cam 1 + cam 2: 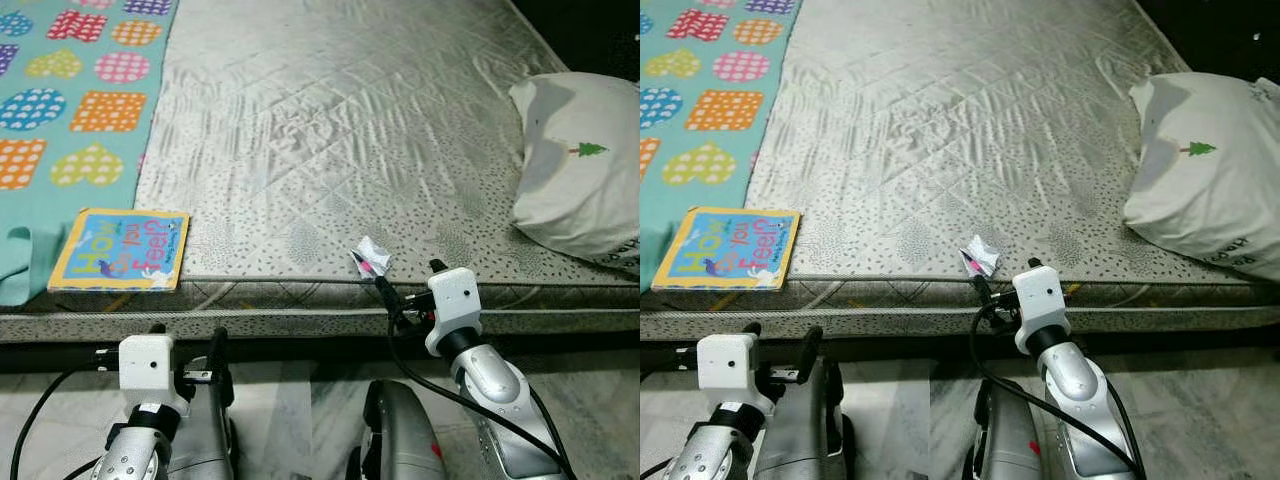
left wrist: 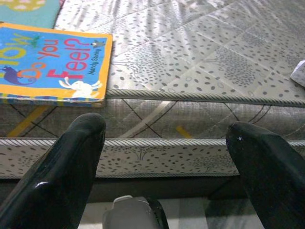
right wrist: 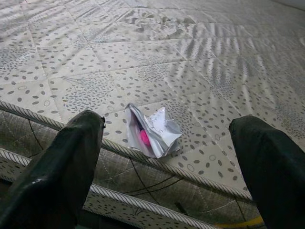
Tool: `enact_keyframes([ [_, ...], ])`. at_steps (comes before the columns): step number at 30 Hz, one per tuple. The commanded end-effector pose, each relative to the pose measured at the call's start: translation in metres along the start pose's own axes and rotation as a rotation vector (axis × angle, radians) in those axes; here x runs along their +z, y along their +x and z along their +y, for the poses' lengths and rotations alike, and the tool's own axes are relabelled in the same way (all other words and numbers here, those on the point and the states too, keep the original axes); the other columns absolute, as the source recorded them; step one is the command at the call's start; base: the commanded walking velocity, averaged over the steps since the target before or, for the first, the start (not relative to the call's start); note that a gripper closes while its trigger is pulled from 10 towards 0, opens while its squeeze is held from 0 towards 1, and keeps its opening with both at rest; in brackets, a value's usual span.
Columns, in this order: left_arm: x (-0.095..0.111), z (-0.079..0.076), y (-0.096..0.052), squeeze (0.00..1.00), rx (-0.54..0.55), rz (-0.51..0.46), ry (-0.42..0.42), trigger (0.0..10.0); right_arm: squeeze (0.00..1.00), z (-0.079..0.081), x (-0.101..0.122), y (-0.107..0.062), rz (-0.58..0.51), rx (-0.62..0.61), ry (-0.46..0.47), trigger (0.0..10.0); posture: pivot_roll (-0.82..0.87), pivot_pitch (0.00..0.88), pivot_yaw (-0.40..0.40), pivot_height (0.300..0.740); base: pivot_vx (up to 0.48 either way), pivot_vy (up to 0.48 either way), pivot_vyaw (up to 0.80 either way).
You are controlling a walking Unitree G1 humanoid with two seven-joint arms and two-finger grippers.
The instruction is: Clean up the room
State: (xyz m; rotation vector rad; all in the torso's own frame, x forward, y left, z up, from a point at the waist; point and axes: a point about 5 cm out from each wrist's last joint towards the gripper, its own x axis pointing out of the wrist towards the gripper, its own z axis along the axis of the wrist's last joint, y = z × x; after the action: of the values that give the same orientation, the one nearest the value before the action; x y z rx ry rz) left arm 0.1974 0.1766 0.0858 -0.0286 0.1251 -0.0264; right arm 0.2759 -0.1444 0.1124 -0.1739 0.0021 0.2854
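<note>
A crumpled white wrapper (image 1: 371,255) with a pink patch lies on the grey quilted mattress (image 1: 330,130), right at its near edge. My right gripper (image 1: 408,280) hovers just in front of it at the mattress edge, open, with the wrapper (image 3: 151,130) lying between and beyond its two fingers (image 3: 66,167). A colourful picture book (image 1: 120,250) rests flat on the near left corner of the mattress. My left gripper (image 2: 167,126) is open and held low before the mattress side, below and to the right of the book (image 2: 47,64).
A teal play mat (image 1: 70,100) with coloured shapes covers the mattress's left part. A white pillow (image 1: 580,165) with a small green tree print lies at the right edge. Pale tiled floor (image 1: 590,390) runs along the front of the mattress.
</note>
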Motion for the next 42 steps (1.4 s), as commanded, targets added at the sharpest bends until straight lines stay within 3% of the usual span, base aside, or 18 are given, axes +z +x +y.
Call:
enact_keyframes([
  [1,-0.005,-0.0011,-0.0023,0.0,-0.007,0.018,-0.01,10.0,0.0,-0.0022,-0.0049,-0.0029,0.015,-0.003,-0.001,10.0,-0.06,0.214,-0.119,0.574,0.405,0.0,0.0],
  [18,-0.0052,-0.0008,-0.001,0.0,-0.005,0.025,-0.013,10.0,0.0,-0.0018,-0.0055,-0.0026,0.015,-0.001,-0.004,10.0,-0.06,0.223,-0.12,0.574,0.369,0.0,0.0],
  [32,-0.0054,-0.0003,-0.0004,0.0,-0.005,0.029,-0.016,10.0,0.0,-0.0017,-0.0071,-0.0046,0.019,0.004,-0.017,10.0,-0.06,0.229,-0.119,0.574,0.0,0.0,0.0],
  [42,-0.0056,-0.0002,-0.0006,0.0,-0.005,0.033,-0.014,10.0,0.0,0.0009,-0.0104,-0.001,0.039,0.024,-0.032,10.0,-0.05,0.234,-0.119,0.574,0.0,0.0,0.79],
])
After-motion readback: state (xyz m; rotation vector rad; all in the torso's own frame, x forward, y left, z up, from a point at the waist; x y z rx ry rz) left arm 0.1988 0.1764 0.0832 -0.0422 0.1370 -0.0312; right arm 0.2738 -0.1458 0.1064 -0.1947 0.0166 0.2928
